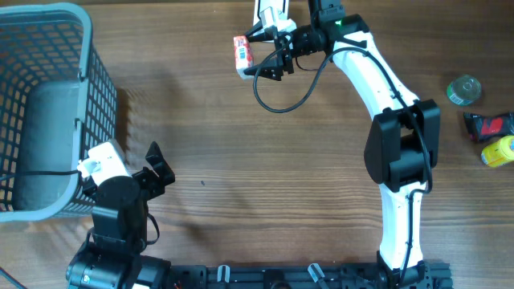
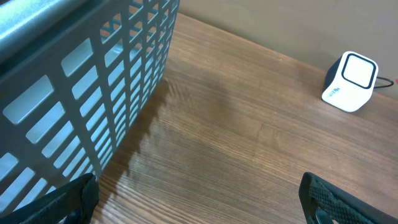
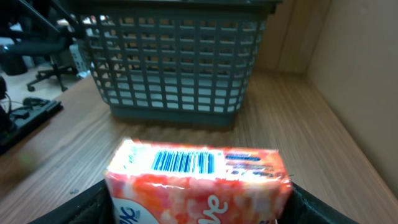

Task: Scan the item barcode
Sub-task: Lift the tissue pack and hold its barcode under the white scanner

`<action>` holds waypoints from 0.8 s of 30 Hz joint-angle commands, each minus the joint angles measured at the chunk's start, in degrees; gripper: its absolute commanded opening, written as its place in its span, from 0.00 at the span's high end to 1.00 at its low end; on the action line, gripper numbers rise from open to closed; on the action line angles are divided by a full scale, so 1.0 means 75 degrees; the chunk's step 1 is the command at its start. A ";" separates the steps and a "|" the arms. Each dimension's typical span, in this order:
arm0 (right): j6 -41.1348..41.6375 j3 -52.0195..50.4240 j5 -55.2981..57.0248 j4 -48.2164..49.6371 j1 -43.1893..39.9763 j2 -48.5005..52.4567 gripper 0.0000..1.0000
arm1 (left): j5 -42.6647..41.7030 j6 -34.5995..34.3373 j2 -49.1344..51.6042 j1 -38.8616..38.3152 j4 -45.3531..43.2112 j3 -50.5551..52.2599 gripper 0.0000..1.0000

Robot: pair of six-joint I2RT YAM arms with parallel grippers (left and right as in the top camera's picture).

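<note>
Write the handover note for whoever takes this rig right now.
Left claw: open, empty, beside the basket.
Right claw: closed on the orange packet.
White scanner: on the table, seen from the left wrist and overhead.
Done: packet grasped, its barcode facing the right wrist camera.
Left: present the barcode to the scanner; nothing shows a scan registered.

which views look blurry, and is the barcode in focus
Right wrist: barcode bars fairly crisp, near face of the pack blurred. Left wrist: basket soft up close, scanner sharp. Overhead: sharp, even light, faint shadow beside the basket.
</note>
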State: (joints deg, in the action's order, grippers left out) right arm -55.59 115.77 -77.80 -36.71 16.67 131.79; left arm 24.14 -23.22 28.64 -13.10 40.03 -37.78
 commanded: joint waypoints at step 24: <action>0.0224 0.0178 0.0726 -0.0600 0.0023 -0.0522 0.38 | -0.0038 0.0061 -0.0070 0.0050 0.0044 -0.0023 0.00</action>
State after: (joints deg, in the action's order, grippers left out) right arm -53.87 115.77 -73.69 -41.10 16.67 129.82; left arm 24.14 -23.20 28.64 -13.10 40.34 -37.78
